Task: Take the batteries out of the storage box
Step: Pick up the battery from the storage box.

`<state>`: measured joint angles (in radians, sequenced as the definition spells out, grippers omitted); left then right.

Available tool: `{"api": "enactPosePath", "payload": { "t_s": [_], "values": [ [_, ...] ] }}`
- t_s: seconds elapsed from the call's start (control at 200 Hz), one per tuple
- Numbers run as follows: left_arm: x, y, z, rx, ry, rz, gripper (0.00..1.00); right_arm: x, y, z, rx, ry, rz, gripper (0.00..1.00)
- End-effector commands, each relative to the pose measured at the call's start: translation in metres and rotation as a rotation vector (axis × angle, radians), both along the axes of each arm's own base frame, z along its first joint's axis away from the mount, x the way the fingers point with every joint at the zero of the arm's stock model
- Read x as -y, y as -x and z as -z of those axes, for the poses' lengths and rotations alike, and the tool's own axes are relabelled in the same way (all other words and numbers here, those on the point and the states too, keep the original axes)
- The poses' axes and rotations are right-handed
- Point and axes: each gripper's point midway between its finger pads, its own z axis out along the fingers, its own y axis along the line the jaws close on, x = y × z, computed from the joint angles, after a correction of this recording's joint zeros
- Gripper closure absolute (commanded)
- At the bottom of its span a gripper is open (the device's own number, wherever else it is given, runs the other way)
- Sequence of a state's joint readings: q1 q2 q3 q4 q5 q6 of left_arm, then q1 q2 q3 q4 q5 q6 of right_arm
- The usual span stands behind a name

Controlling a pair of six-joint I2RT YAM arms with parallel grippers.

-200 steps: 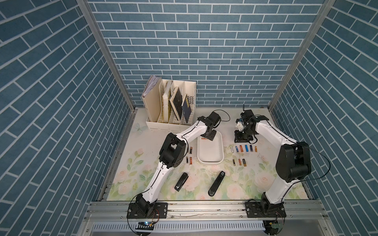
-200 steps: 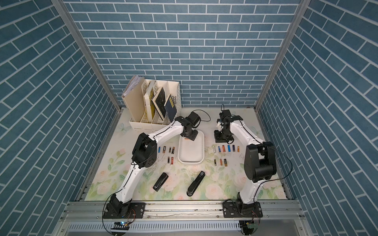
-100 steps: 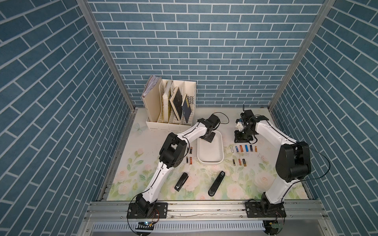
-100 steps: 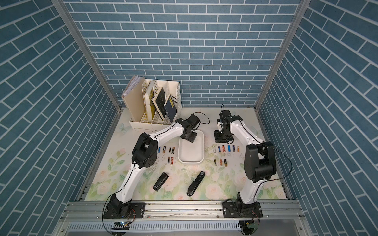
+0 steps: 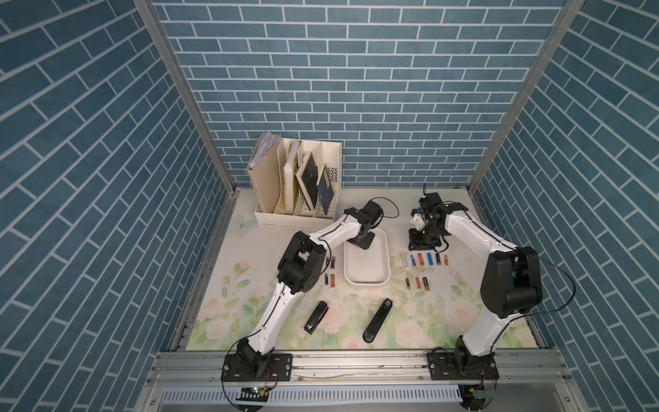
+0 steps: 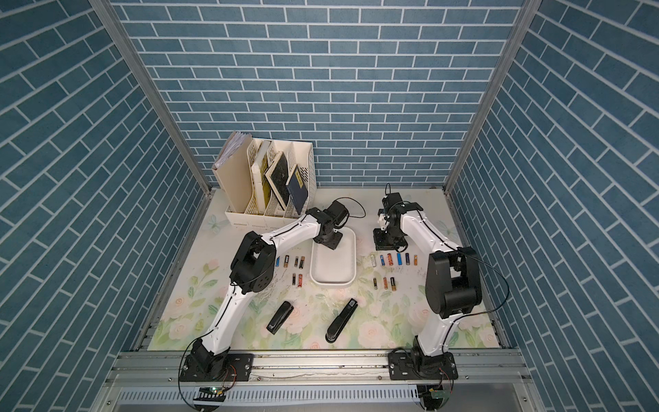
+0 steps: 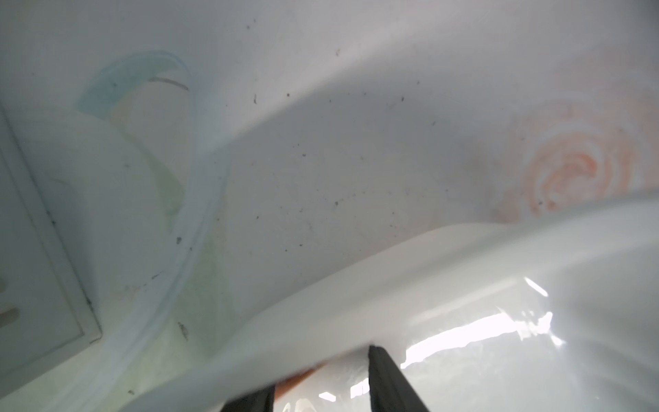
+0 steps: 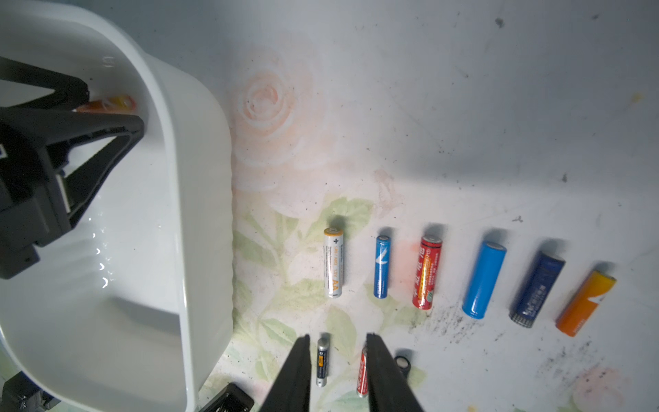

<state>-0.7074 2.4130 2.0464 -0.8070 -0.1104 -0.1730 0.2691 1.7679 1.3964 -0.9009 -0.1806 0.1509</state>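
Observation:
The white storage box (image 5: 367,283) (image 6: 333,283) lies mid-table. My left gripper (image 5: 362,244) (image 6: 330,244) reaches down into its far end. The right wrist view shows its black fingers (image 8: 117,125) either side of an orange battery (image 8: 110,103) lying against the end wall (image 8: 199,142). In the left wrist view the battery (image 7: 299,378) sits beside one finger, with a gap to the other; the gripper (image 7: 321,371) is open. Batteries (image 5: 424,259) (image 5: 330,280) lie in rows on both sides of the box. My right gripper (image 8: 335,337) (image 5: 422,244) hovers open and empty over the right-hand rows.
Two black staplers (image 5: 316,322) (image 5: 378,321) lie near the front of the table. A cream file organizer (image 5: 296,185) with books stands at the back left. A small black battery (image 8: 322,362) and a red one (image 8: 362,371) lie on the table under my right fingers.
My left gripper has shifted slightly within the far end of the box and its jaws have narrowed around the orange battery. The right arm has not moved.

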Motion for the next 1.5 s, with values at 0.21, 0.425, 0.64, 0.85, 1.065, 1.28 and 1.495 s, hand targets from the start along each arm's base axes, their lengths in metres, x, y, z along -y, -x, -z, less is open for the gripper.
{"api": "enactPosePath", "payload": {
  "t_s": [0.21,0.425,0.64,0.85,1.065,1.28,1.495],
  "values": [
    [-0.003,0.009,0.009,-0.045,-0.006,-0.018,0.66,0.002,0.004,0.003,-0.010,0.005,-0.017,0.70],
    [-0.003,0.014,0.013,-0.072,0.000,-0.029,0.77,0.003,0.005,0.003,-0.009,0.006,-0.018,0.70],
    [-0.001,0.017,0.015,-0.090,0.017,-0.036,0.83,0.004,0.005,0.002,-0.004,0.010,-0.017,0.70],
    [-0.001,0.019,0.009,-0.098,0.018,-0.045,0.84,0.003,0.003,0.002,0.000,0.003,-0.016,0.70],
    [0.001,0.020,-0.017,-0.084,0.053,-0.052,0.84,0.002,0.003,0.003,-0.002,-0.002,-0.017,0.70],
    [0.003,0.026,-0.037,-0.077,0.101,-0.055,0.84,0.000,0.001,0.002,0.003,-0.006,-0.019,0.70],
    [-0.002,0.033,-0.051,-0.077,0.120,-0.072,0.84,-0.001,0.000,0.003,0.011,-0.016,-0.019,0.70]
  ]
}}
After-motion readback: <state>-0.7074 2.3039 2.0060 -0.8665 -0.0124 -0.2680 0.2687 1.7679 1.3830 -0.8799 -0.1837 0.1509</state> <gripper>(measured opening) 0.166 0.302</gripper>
